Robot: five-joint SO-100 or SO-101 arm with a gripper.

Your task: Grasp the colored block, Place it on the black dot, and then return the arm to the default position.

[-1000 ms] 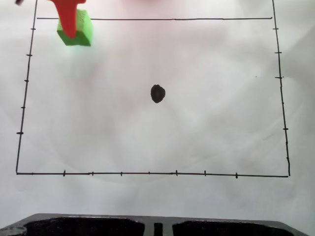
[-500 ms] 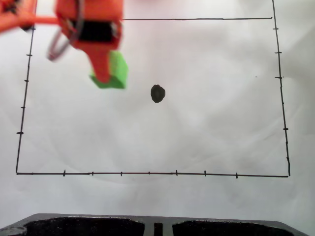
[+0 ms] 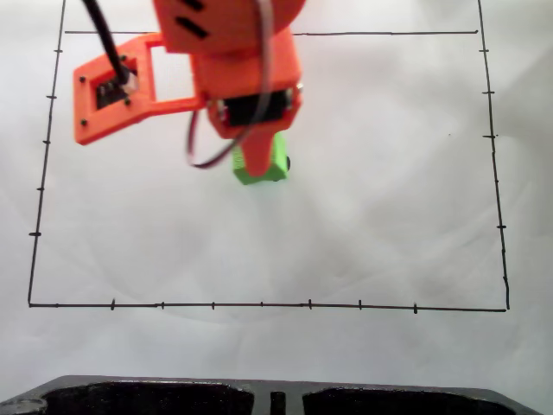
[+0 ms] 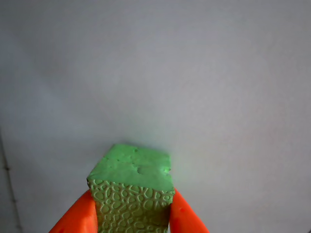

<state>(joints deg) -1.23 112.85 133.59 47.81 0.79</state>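
Holding the colored block (image 4: pixel 132 194) clenched between the two orange fingers (image 4: pixel 77 221), the arm (image 3: pixel 233 52) hangs over the middle of the white paper (image 3: pixel 389 216) on the desk; in the fixed view the block (image 3: pixel 259 169) sits directly at the black dot (image 3: pixel 288 162), of which just a sliver shows at the block's right edge. Whether the block touches the paper cannot be told. Risk: the dot is almost fully hidden under block and arm, so any offset at release would go unseen; the block looks set slightly left of the dot, and letting go now may leave the dot partly uncovered. Second risk: the foam could cling to one finger on opening and get dragged or tipped. Materials: block is bright green, smooth on top, crackled cell pattern on its side, probably soft. Fingers are rigid orange plastic, tapered. Paper is matte, faintly creased, with a thin black ruled border (image 3: pixel 259 304).
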